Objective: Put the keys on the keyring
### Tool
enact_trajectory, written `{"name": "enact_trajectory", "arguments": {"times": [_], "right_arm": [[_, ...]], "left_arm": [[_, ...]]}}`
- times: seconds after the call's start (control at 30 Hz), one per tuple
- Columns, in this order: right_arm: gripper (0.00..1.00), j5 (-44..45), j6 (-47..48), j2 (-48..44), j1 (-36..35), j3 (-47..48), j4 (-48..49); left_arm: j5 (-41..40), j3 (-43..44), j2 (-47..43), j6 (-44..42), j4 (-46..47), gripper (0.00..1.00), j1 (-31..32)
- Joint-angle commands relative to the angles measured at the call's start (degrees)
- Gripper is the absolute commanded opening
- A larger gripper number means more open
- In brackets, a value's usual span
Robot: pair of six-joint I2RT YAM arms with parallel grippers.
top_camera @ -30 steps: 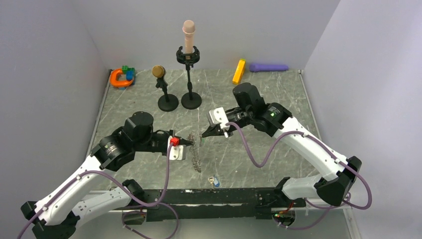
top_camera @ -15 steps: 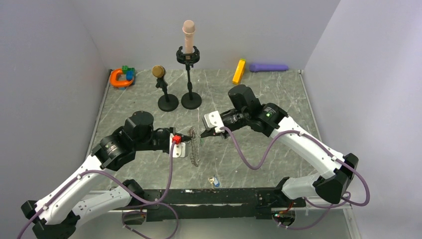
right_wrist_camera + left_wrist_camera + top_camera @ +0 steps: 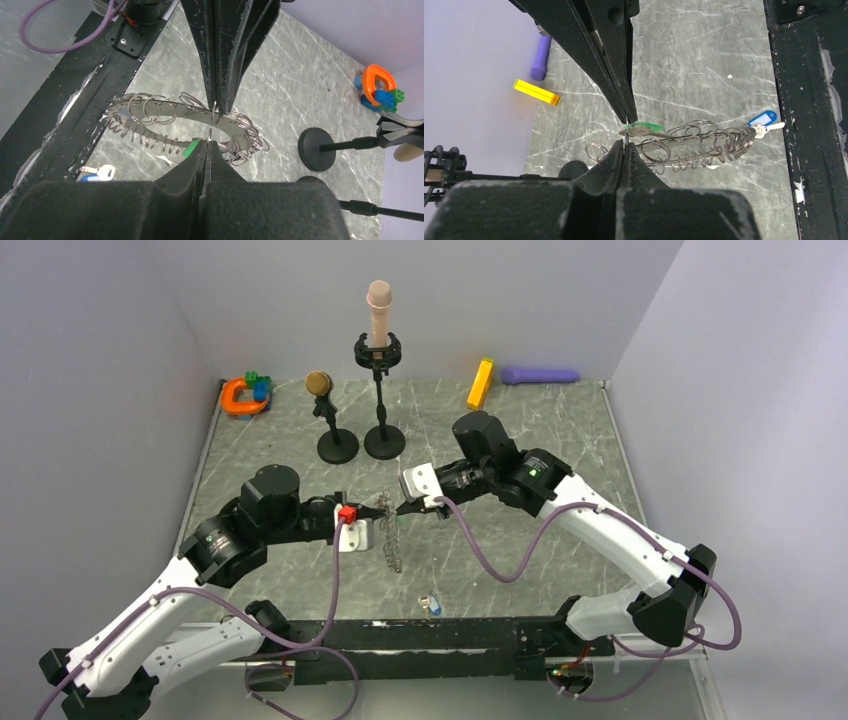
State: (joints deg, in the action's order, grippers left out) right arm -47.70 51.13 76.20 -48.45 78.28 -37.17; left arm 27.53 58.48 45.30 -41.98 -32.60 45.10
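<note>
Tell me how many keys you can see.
2. A green key is pinched in the right end effector, beside the keyring; a blue-tagged key lies on the table near the front rail. More may be hidden on the keyring.

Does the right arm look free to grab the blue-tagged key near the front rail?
Probably not: nothing blocks the blue-tagged key, but the right gripper appears shut on the green key.

No legible text, label or number anywhere.
</note>
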Motion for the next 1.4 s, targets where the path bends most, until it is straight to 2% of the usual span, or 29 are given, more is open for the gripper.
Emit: {"name": "enact_trajectory", "arguments": {"times": [0.0, 0.8, 1.37], "right_arm": [[0.00, 1.5, -1.5, -0.8, -0.3, 0.6, 3.0], [0.00, -1.6, -0.2, -3.2, -0.4, -0.4, 1.6], [0.00, -1.2, -0.5, -1.7, -0.4, 0.5, 1.4]], "left_arm": [[0.5, 0.0, -1.5, 1.7, 4.1, 0.00, 0.3], [-0.8, 0.2, -0.8, 2.1, 3.9, 0.00, 0.4], [-2.9, -0.4, -0.9, 2.0, 4.5, 0.00, 0.9]]}}
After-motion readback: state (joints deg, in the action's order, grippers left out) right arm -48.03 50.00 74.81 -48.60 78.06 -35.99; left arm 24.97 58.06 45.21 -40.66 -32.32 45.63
